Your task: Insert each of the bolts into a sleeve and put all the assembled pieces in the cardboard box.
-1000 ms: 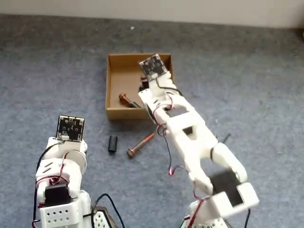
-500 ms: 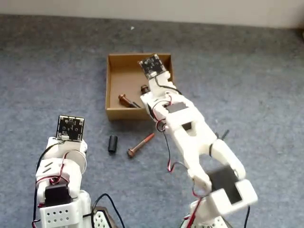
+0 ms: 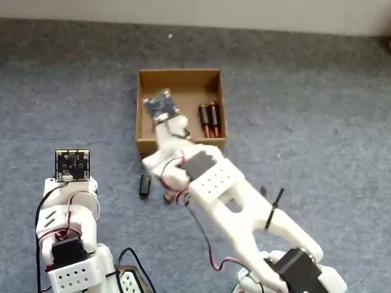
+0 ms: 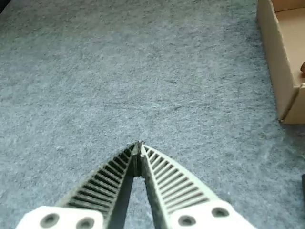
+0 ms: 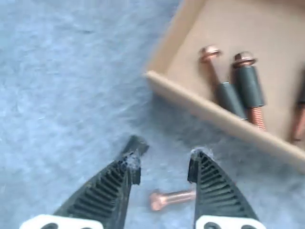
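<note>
The right arm (image 3: 208,177) is no longer reaching over the inside of the box (image 3: 177,72). Over the last second it has been swinging back toward the left, and the right gripper (image 5: 167,151) is now hanging over the carpet (image 3: 317,91) just outside the box's near wall. Its jaws are standing spread apart and are carrying nothing.

The loose bolt (image 5: 169,197) is lying on the carpet beneath them, with its head between the two fingers and its shank running behind one of them. From above, the arm is now covering most of this bolt. The empty sleeve (image 3: 144,185) is lying where it was, just beside the bolt and in front of the box.

With the arm out of the way, two sleeved bolts (image 3: 203,120) are showing side by side against the box's right wall. The right wrist view is showing a pair of finished pieces (image 5: 248,86) just inside the near wall. These are not the same two.

The left gripper (image 4: 138,145) is sitting closed on nothing over bare carpet, well apart from the box, and its arm has been shifting slightly leftward.

The last drop-off appears to be finished. One bolt and one sleeve are waiting, and the right arm seems to be heading for the sleeve.
</note>
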Available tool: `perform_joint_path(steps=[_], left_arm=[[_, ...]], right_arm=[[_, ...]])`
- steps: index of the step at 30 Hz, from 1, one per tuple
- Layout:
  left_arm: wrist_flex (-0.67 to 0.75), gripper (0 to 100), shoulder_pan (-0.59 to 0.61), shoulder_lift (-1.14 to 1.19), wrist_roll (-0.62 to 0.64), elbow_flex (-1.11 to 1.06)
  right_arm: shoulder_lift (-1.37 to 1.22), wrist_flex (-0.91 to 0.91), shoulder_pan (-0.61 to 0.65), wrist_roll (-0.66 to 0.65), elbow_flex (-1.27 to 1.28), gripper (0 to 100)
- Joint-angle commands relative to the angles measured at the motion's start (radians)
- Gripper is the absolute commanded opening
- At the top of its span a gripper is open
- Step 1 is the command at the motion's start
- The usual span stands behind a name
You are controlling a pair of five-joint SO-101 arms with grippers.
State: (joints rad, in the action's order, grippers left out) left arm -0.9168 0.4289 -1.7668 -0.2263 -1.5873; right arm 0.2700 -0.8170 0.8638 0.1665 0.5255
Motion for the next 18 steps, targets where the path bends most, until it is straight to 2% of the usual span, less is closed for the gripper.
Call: perform_joint_path(steps=[1,11,18], left_arm=[[0.026,2,0.018,-0.008,0.000,0.008],[0.026,2,0.013,-0.008,0.000,0.007],[0.026,2,0.013,-0.008,0.000,0.007]], right_arm=[[-0.028,-0.005,0.073,0.083,-0.053,15.3],[-0.364,-0.062,0.131,0.227,-0.266,15.2],[-0.541,-0.102,0.128,0.236,-0.351,14.9]])
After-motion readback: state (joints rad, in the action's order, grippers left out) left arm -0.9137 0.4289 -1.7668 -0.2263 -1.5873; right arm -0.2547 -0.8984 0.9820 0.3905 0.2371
